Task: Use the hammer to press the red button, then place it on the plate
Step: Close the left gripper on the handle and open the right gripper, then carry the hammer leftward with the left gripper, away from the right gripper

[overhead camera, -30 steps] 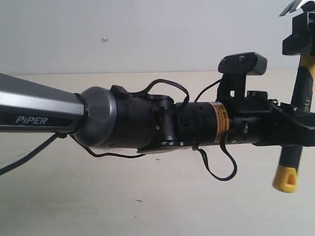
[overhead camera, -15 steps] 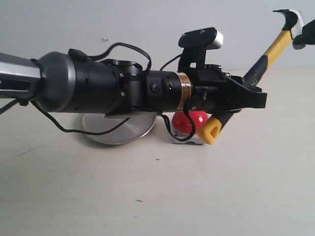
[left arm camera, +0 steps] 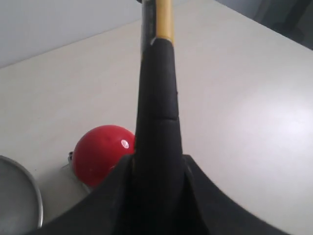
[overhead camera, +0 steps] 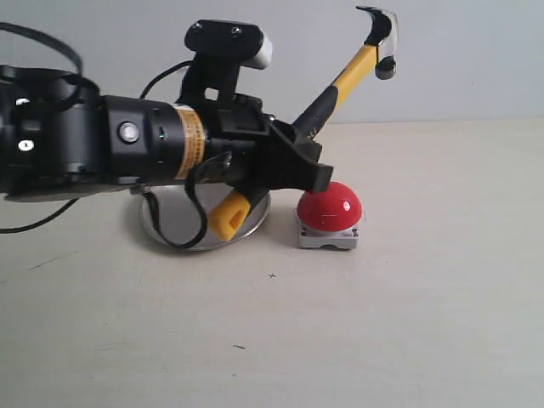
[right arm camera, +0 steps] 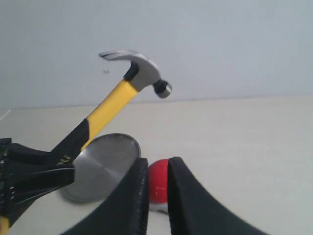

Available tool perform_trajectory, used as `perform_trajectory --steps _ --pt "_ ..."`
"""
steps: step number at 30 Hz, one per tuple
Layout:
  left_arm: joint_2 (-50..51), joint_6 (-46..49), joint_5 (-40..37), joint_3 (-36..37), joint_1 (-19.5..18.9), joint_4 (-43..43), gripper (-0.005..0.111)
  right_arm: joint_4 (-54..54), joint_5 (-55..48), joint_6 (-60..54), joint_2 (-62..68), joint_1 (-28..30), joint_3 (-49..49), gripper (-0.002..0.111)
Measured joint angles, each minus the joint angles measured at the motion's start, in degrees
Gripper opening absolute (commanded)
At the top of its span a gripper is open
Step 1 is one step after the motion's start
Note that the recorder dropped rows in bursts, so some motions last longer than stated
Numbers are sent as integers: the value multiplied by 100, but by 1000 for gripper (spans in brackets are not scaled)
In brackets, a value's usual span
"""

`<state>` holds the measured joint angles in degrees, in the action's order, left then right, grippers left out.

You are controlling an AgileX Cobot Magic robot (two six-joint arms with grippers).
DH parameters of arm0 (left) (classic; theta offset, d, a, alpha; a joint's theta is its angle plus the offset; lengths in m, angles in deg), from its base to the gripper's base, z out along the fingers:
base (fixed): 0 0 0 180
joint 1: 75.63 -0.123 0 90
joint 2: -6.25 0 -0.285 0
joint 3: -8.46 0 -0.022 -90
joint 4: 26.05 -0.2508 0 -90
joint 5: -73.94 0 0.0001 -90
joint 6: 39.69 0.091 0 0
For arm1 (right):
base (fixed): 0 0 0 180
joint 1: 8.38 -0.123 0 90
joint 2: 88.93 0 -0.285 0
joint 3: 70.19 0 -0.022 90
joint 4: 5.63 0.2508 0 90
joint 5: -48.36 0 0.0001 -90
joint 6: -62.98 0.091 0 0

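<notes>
My left fingers (left arm camera: 120, 196) are clamped on the black grip of the hammer (overhead camera: 353, 72), one on each side, with the handle filling the whole space between them. From my left gripper (overhead camera: 306, 170) the handle slants up and to the right in the exterior view, black rubber giving way to yellow shaft. It ends at the dark metal head, high in the air. The head is above the red button (overhead camera: 330, 206) and slightly to its right, well apart from the dome. The claw points left and the striking face points down and to the right. At the other end, the yellow loop sticks out below my gripper and shows in front of the plate (overhead camera: 170, 228). I cannot tell whether it touches the metal.

The red button sits on the table (overhead camera: 408, 323), just beside the plate's right rim and well below my left fingertips. They do not touch the dome.

My right fingers (right arm camera: 134, 196) stand almost together, with only a narrow slit between them, and my right gripper (right arm camera: 157, 164) holds nothing. Through that slit I see the red button, with the plate beside it and the hammer raised above both.
</notes>
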<state>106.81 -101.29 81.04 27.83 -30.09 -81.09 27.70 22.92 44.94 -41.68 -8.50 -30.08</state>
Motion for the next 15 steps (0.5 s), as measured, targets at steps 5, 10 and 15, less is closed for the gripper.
perform_trajectory --steps 5,10,15 --pt "-655 377 36 620 0 0 0 1628 1175 -1938 -341 0 1008 0" --pt "-951 616 36 1003 0 0 0 2857 1978 -3323 -649 0 1669 0" --pt "-976 781 25 1174 0 0 0 3074 2136 -3771 -1163 0 1875 0"
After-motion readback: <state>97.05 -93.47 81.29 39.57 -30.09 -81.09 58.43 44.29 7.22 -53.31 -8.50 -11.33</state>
